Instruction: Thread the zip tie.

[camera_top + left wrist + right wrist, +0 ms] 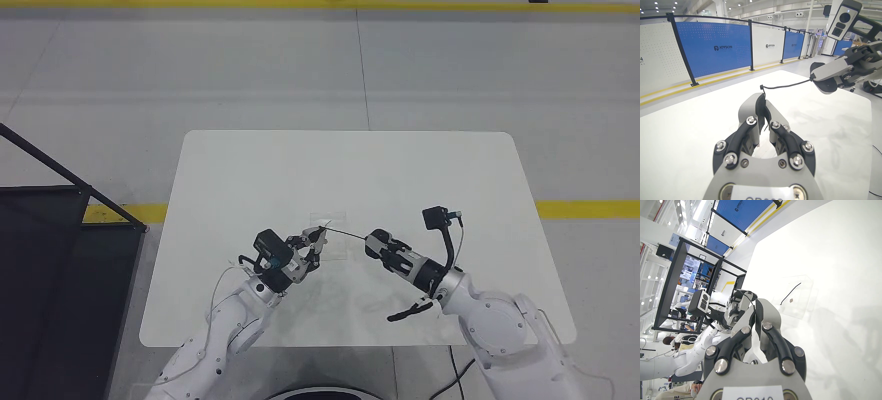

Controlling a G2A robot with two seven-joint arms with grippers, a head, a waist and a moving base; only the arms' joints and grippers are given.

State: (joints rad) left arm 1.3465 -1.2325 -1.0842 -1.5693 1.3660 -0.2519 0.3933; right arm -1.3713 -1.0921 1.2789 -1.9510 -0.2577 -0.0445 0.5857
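Black ribbed pads of the left tool (763,97) are pressed together on the zip tie (789,85). It is gripped just beneath its small square head (761,87), which stands clear above the fingertips. A short black end is seen lower down between the same fingers, on the side away from the head. From the head the thin strap is carried through the air to the right tool (812,79), well apart from the head, and that tool's fingers are likewise closed on the strap's far end. Below the head a clear tray (802,291) rests on the white counter (696,132). A black strip (790,293) lies on the tray, and whether it is another tie cannot be told. As for progress, the pick-up and the two-sided hold are judged done. No closed loop is seen, and whether the tail has entered the head's slot cannot be made out. Threading and pulling through are therefore judged left to do.
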